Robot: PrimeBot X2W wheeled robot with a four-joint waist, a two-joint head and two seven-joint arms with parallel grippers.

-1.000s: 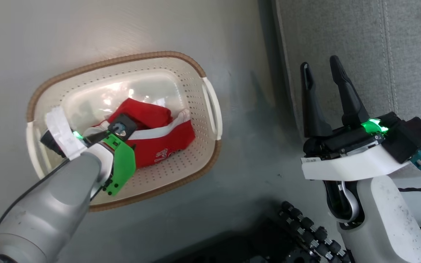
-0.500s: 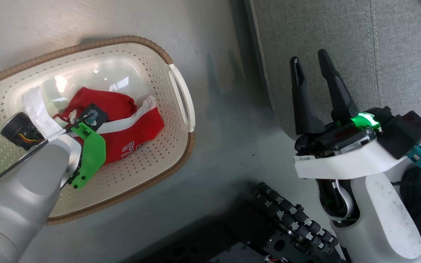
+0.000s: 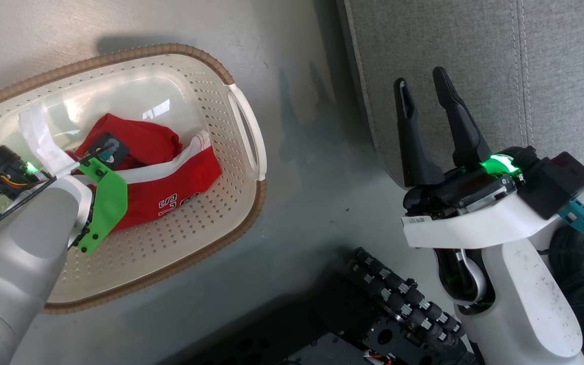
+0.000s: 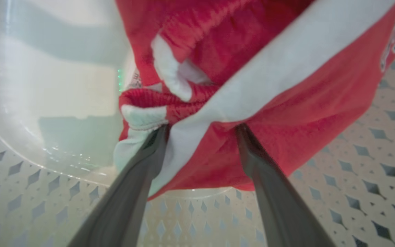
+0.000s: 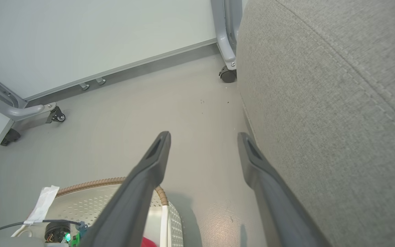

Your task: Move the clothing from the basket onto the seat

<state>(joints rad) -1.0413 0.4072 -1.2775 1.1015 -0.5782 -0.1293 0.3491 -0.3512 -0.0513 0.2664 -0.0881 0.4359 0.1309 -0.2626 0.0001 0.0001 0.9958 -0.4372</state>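
Clothing (image 3: 185, 175) is lying bunched in the basket (image 3: 245, 121) on the floor (image 3: 312, 213), at robot's 10 o'clock. Left claw (image 4: 201, 128) is sitting inside, fingers spread, tips pressing against the red fabric. Right claw (image 3: 420, 76) is hovering spread and empty at 1 o'clock, just beside the seat (image 3: 474, 40) edge.

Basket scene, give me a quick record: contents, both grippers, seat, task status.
basket: on the floor, to the robot's left of the seat, not touching it
clothing: red-and-white bundle lying in the basket
left gripper: open, fingertips pressed into the clothing, a fold between them
right gripper: open, empty, raised by the seat's edge
seat: grey stitched cushion
status: clothing not yet out of the basket
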